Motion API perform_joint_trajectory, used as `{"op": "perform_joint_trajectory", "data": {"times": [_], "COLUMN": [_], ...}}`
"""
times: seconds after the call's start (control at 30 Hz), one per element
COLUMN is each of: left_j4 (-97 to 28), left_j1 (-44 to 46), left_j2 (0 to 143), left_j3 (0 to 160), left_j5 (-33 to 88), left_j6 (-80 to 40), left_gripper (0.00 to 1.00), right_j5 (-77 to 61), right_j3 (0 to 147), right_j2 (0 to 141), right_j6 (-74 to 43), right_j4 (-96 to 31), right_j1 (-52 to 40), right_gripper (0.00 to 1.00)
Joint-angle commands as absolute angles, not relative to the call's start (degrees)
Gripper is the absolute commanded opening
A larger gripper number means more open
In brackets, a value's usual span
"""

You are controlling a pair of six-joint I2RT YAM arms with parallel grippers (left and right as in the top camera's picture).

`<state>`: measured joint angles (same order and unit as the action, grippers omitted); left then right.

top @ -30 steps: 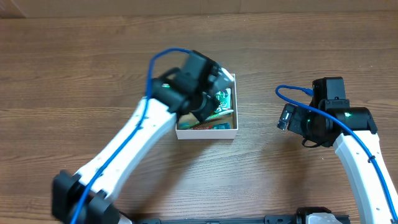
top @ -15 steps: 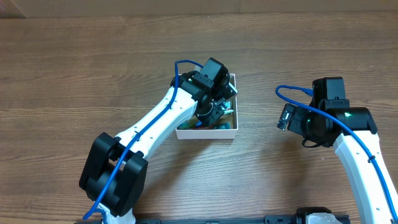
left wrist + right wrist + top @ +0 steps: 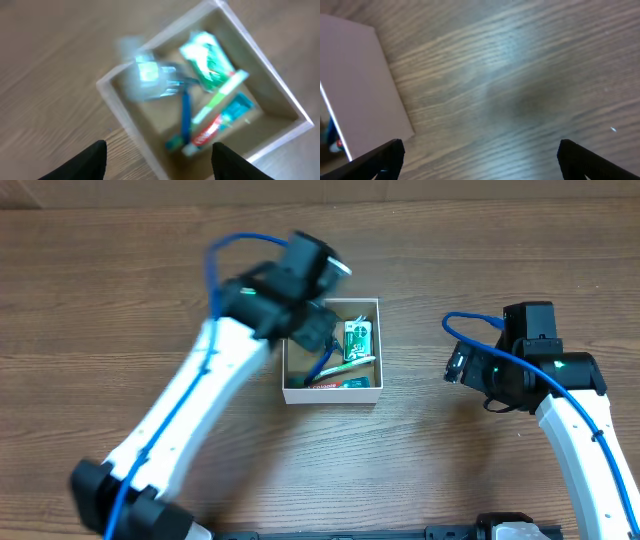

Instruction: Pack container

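Note:
The container [image 3: 330, 393] is a small white-walled box with a brown inside at mid-table. Inside lie a green packet [image 3: 357, 338], a green-and-white toothbrush [image 3: 220, 95], a toothpaste tube [image 3: 220, 122], a blue stick [image 3: 186, 117] and a blurred clear item [image 3: 150, 77]. My left gripper [image 3: 315, 332] hangs over the container's left part, open, with nothing between its fingers; in the wrist view the gripper [image 3: 160, 162] straddles the container's near wall [image 3: 126, 125]. My right gripper [image 3: 452, 368] stands open and empty to the right of the box, and its wrist view [image 3: 487, 157] looks at bare wood.
The wooden table surrounds the box on all sides. The container's white outer wall [image 3: 355, 80] shows at the left of the right wrist view. The left arm is motion-blurred in the overhead view.
My left gripper has opened over the container and its arm has swung up and left, uncovering the box's inside. The right arm has not moved.

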<state>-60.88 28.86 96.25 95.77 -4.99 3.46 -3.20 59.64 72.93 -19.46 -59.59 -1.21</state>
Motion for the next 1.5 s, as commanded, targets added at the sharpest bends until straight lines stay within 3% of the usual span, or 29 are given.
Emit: {"op": "perform_joint_trajectory", "data": {"times": [0.0, 0.03, 0.1, 0.47, 0.8, 1.0, 1.23, 1.47], "left_j4": [-61.0, -61.0, -60.9, -60.4, -64.2, -66.2, -61.9, -58.5], "left_j1": [20.4, 18.5, 14.7, 4.7, 4.1, 4.1, 4.1, 4.1], "left_j2": [93.4, 93.3, 93.3, 94.4, 89.1, 77.9, 54.4, 36.2], "left_j3": [96.9, 96.9, 96.9, 96.9, 96.9, 94.6, 79.5, 63.1], "left_j5": [-7.8, -7.7, -7.2, -7.6, -7.4, -4.4, -4.4, -4.5], "left_j6": [-12.2, -14.5, -18.7, -19.1, -15.6, -15.2, -15.2, -15.7], "left_gripper": [0.72, 0.74, 1.0, 1.0, 1.0, 1.0, 1.0, 1.0], "right_j5": [-4.7, -5.1, -6.2, -3.6, -0.6, 1.7, 1.4, 1.4], "right_j3": [60.4, 60.4, 60.4, 60.4, 60.4, 59.9, 56.4, 53.5], "right_j2": [72.7, 72.7, 72.7, 72.7, 63.5, 49.6, 33.2, 26.3], "right_j6": [-19.2, -19.2, -19.2, -17.5, -17.5, -16.2, -16.1, -16.7], "right_j4": [-56.0, -54.8, -50.1, -32.2, -41.0, -47.9, -54.8, -61.2], "right_j1": [-1.9, -2.0, -2.3, -2.1, -2.1, -2.1, -2.2, -2.2], "right_gripper": [1.0, 1.0, 1.0, 1.0, 1.0, 1.0, 1.0, 1.0]}}
